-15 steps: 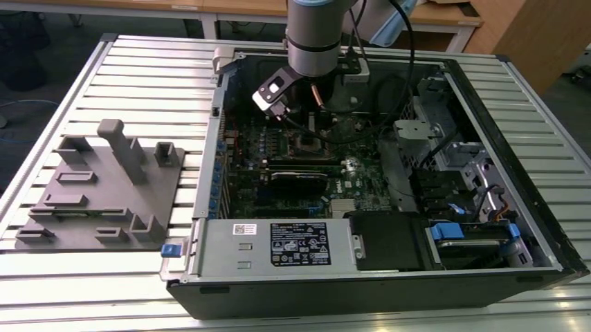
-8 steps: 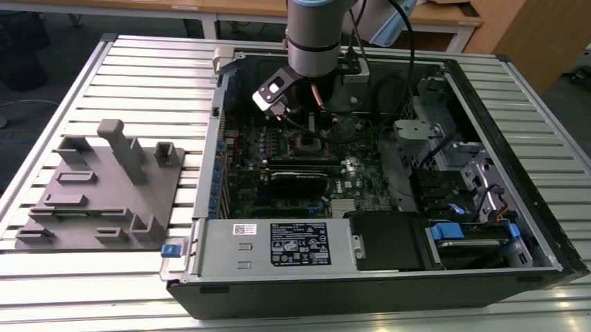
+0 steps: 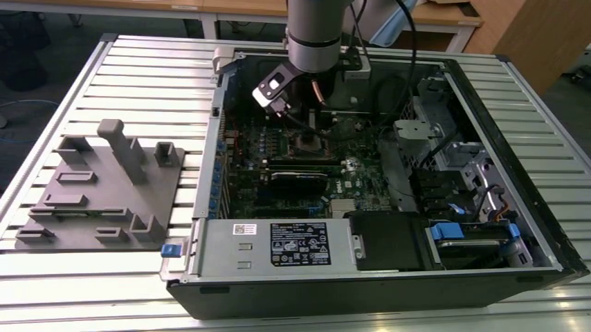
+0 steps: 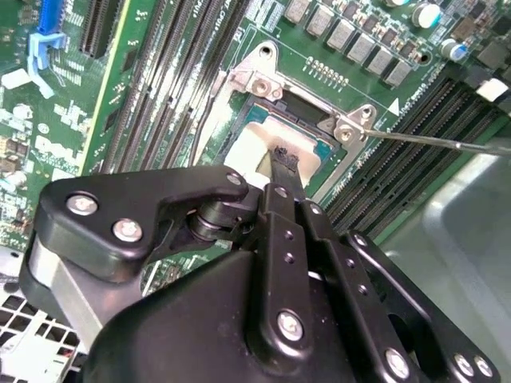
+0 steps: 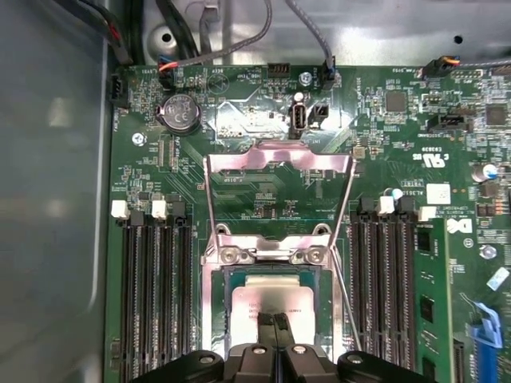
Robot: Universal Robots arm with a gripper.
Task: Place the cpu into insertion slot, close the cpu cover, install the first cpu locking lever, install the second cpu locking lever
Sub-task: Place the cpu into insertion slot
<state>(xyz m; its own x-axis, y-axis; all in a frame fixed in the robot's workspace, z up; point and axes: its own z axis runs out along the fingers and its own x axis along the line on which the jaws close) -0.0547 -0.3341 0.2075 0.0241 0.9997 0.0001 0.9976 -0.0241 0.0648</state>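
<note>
Setting: we see an open computer case [image 3: 369, 297] lying on a slatted metal tabletop [image 3: 138, 76]. A grey moulded fixture [image 3: 102, 187] sits at about 9 o'clock from the case, on the exterior view's left.
Arm: the robot arm [image 3: 314, 28] reaches down into the case toward its 12 o'clock end in the exterior view.
Hand: in both wrist views the hand [image 5: 275, 323] [image 4: 283, 155] is closed, its two black fingertips side by side with nothing between them. The tips are down over the middle of the cpu; we cannot tell whether they touch it.
Cpu: the cpu [image 5: 275, 294] lies flat inside the insertion slot, silver-grey face up.
Insertion slot: the insertion slot [image 5: 215, 303] sits in the green motherboard [image 5: 263, 199], with long black memory slots [image 5: 152, 295] on two opposite sides.
Cpu cover: the cpu cover [image 5: 279, 162] stands raised off the slot, so its window frames bare board and the cpu is left uncovered.
Locking lever: a thin metal locking lever [image 4: 447, 142] runs out from a screwed corner bracket [image 4: 351, 128] over the neighbouring memory slots.
Neighbours: in the exterior view a black expansion card [image 3: 295, 181] lies at 6 o'clock from the slot, and a silver power supply [image 3: 277, 245] lies farther along the same direction.
</note>
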